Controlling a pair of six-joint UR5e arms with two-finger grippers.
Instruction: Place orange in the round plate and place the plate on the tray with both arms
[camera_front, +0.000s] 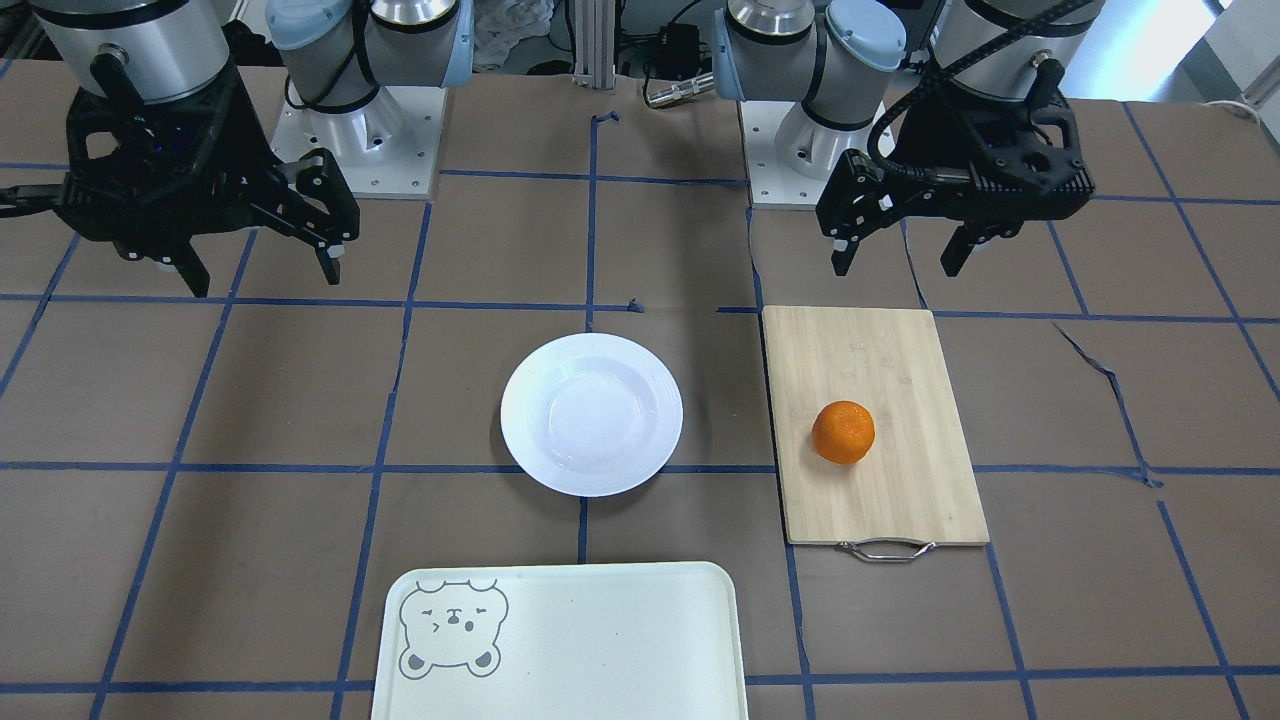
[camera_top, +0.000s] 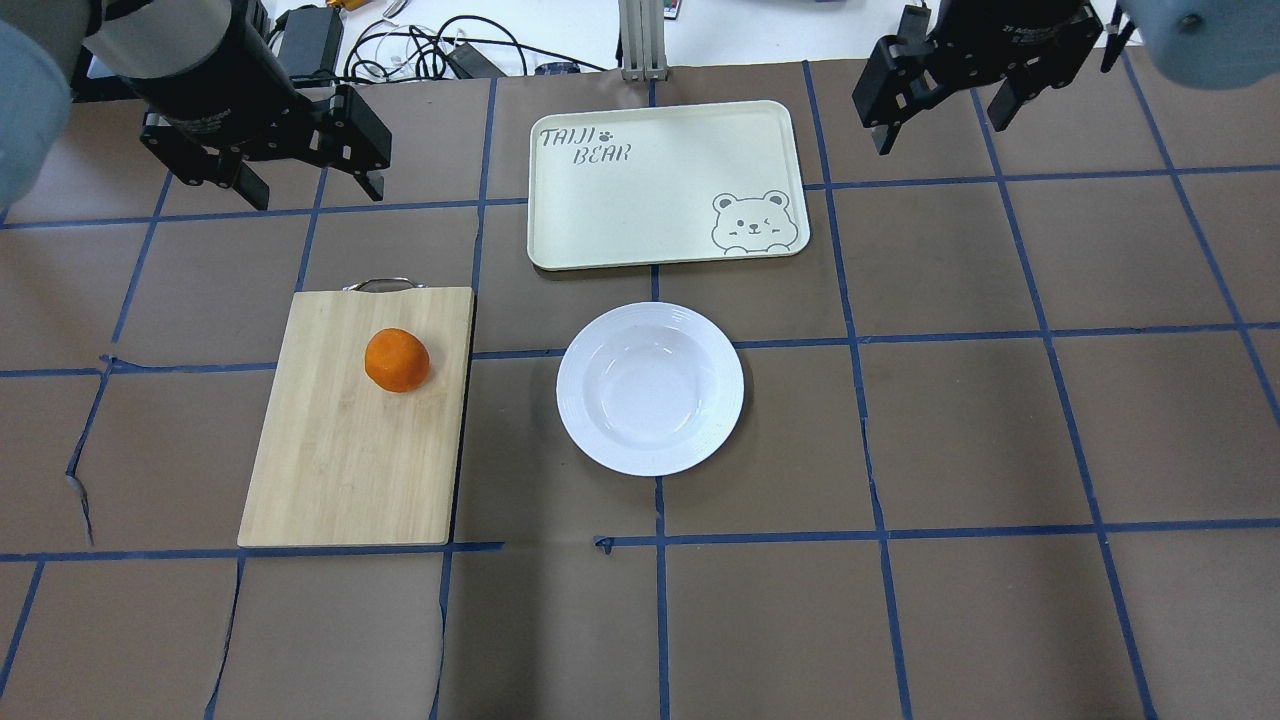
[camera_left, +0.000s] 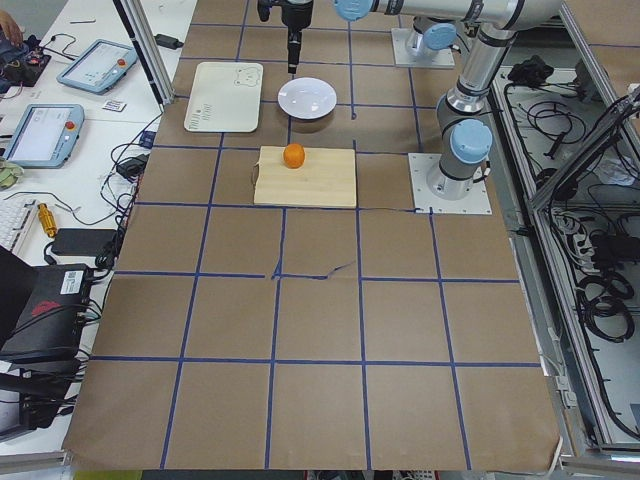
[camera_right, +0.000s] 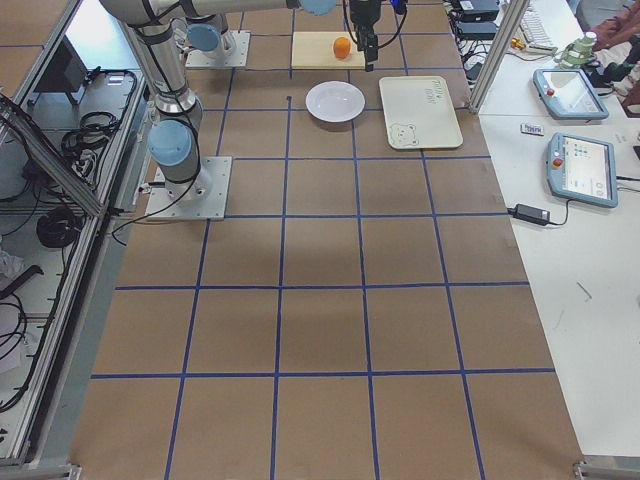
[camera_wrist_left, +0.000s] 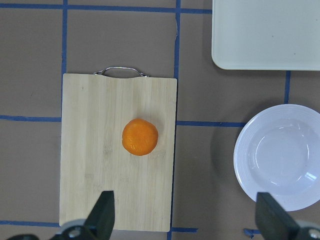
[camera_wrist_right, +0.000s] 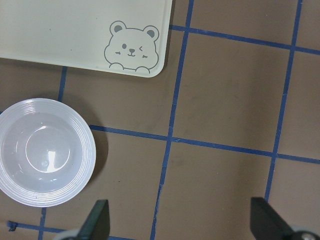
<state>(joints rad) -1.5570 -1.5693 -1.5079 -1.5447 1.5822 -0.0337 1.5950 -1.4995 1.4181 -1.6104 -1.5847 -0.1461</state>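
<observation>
Black, with fingers spread wide, the left hand (camera_front: 896, 268) and right hand (camera_front: 264, 282) hang above the brown surface (camera_top: 950, 400) near the robot's base, holding nothing. Further out, the orange (camera_top: 397, 360) rests on a bamboo cutting board (camera_top: 340, 470). The round plate (camera_top: 578, 390) lies beside the board, apart from it. Farthest, just beyond the plate, lies the tray (camera_top: 650, 200).

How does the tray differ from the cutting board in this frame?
The tray is pale cream with rounded corners and a bear print; the cutting board is bamboo with a metal handle. The tray is empty; the cutting board carries the orange. Both are rectangular and lie flat on the table.
</observation>
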